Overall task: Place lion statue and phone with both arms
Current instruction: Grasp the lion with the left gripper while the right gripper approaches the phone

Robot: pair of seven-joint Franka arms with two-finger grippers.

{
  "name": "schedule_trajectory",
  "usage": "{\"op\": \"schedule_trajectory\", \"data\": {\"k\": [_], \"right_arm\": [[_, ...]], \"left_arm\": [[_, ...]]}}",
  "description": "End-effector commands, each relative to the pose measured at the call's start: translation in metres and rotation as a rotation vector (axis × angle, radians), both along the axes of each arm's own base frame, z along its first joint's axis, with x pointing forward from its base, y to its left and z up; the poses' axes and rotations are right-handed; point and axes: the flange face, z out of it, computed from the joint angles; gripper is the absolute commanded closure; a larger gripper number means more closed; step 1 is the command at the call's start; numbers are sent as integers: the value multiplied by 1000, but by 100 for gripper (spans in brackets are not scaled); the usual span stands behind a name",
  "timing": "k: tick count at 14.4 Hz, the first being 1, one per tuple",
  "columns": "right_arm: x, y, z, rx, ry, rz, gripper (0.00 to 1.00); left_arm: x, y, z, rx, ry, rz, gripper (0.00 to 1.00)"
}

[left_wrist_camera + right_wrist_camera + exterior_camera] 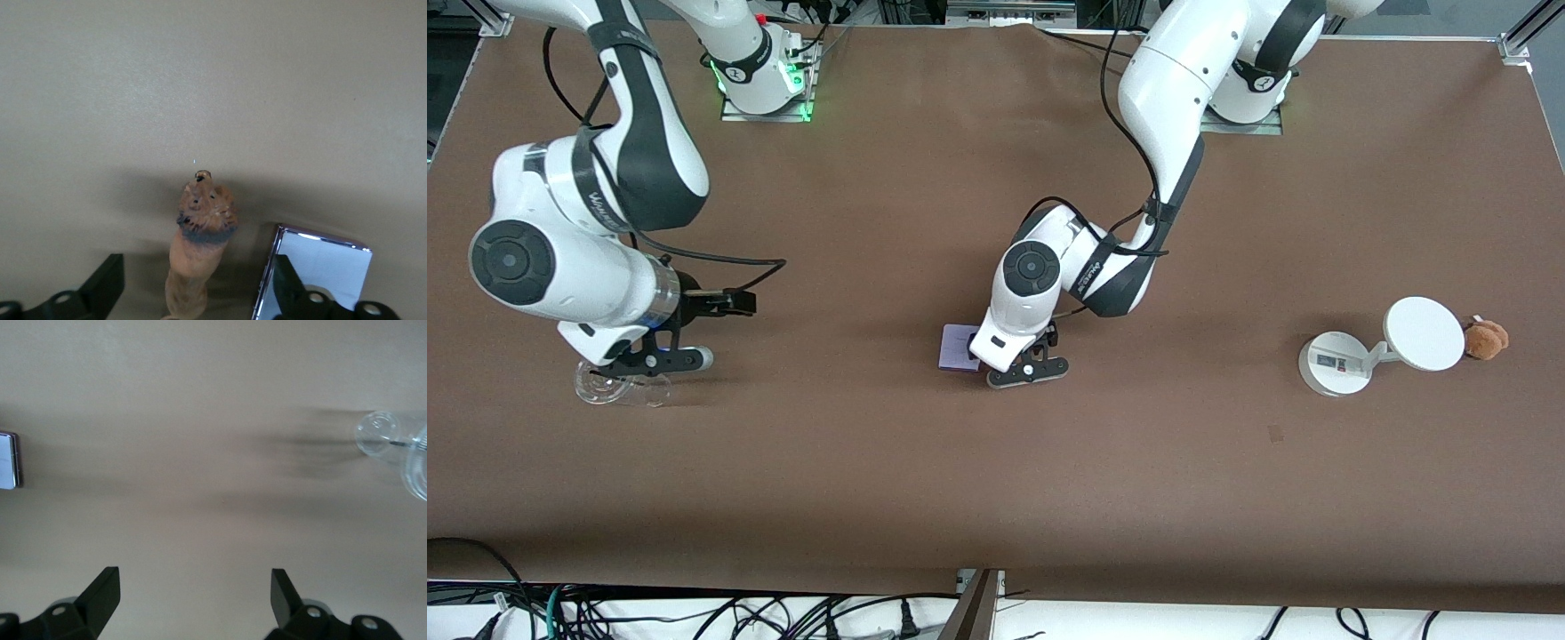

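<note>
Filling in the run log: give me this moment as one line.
left hand: open, astride lion statue beside phone | right hand: open, holds nothing, over bare table | lion, phone: on table

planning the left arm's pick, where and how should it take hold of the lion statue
Grip the lion statue across its slender body, below the dark mane band, coming straight down from above. The left claw is open with the statue between its fingers. The phone lies close beside one finger, so shut without shifting sideways.
</note>
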Motion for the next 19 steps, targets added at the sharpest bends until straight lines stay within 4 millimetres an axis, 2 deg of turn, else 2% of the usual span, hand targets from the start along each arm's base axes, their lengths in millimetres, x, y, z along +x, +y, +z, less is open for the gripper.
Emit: {"op": "schedule_trajectory", "data": {"k": [1,2,4,5,6,7,9,10,13,16,18,19], "right_arm": [[6,15,-14,14,-10,-7,0],[7,19,-23,13,-4,-1,0],[8,25,-33,13,-4,6,0],[7,30,-33,14,-7,12,0],[8,35,-39,14,-7,19,0],[9,40,-46,16,-13,24,0],[9,54,-55,18,-24,39,0],[8,63,-57,14,-32,16,0],[0,104,-74,0,-47,-52,0],[-7,135,-85,-5,-68,-105,0],[-16,167,-96,-6,-86,-144,0],[-20,181,-102,-7,-96,-168,0]], "left_arm": [[4,-3,-3,13,-23,-49,35],[4,-3,-4,13,-21,-53,51],[4,-3,-6,16,-23,-77,72],[6,-2,-5,15,-25,-83,79],[5,-1,-6,17,-25,-90,93],[5,-1,-7,19,-22,-90,100],[6,1,-6,20,-23,-84,100],[14,9,1,17,-31,-77,100],[52,63,28,19,-38,-66,100],[57,98,59,48,24,-136,100],[61,135,83,47,35,-97,100],[58,154,89,52,48,-80,100]]}}
